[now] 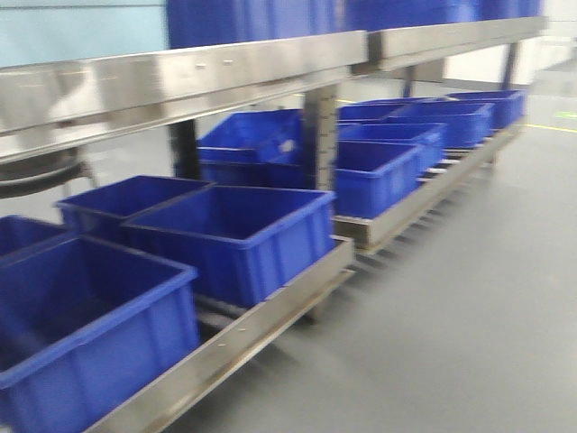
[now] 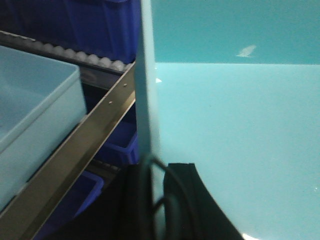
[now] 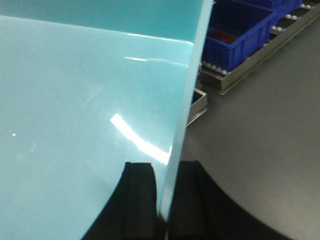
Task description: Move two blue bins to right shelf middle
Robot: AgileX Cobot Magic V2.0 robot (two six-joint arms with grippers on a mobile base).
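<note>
Front view: I see dark blue bins point(image 1: 239, 239) along the lower shelf point(image 1: 270, 317).
Left wrist: at bottom centre, the left gripper point(image 2: 161, 169) clamps the wall of the held pale bin point(image 2: 235, 140). A second pale bin point(image 2: 35, 100) sits at far left.
Right wrist: at bottom centre, the right gripper point(image 3: 162, 172) clamps a pale bin wall point(image 3: 75, 110) that fills the left of the frame.

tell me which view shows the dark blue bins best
Exterior front view: whole rows of dark blue bins on the low shelf. Left wrist shows slivers past the pale bin; right wrist a few, top right.
</note>
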